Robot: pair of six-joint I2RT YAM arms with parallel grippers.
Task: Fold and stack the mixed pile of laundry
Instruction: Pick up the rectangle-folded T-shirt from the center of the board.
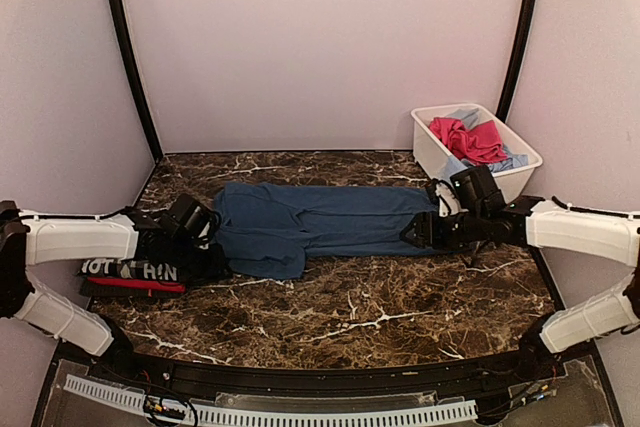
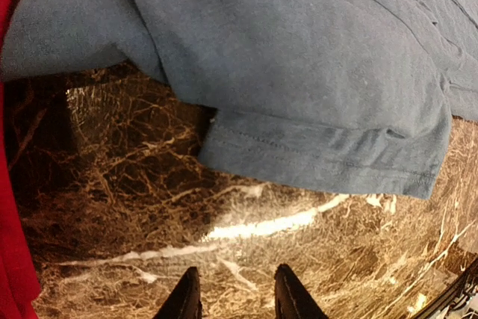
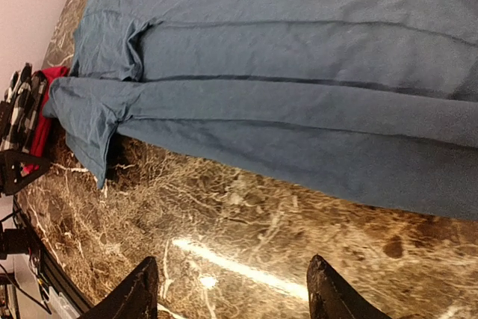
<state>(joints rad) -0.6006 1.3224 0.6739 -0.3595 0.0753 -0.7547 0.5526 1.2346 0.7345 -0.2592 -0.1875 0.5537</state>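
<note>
"Top external gives us the widest thing first: a dark marbled worktop [image 1: 330, 297], glossy enough to throw back a bright glare, walled in by plain pale panels."

"On it we have the navy blue tee [image 1: 310, 222], stretched long between our two grippers with its sides folded inward. We judge that's so it can be halved next."

"Beyond the right gripper [image 3: 235, 293] stands the white tub [image 1: 427, 147], holding the pink piece [image 1: 470, 137] and a light blue piece [image 1: 508, 161] that await folding."

"By the left gripper [image 2: 237, 296], on its outer side, the checked garment [image 1: 130, 269] lies on the red tee [image 1: 135, 285]. That's our finished stack, we reckon."

"And the grippers?"

"The right one is spread wide and the left one parted narrowly. Both are empty, each over bare worktop just short of the tee's edge."
</note>
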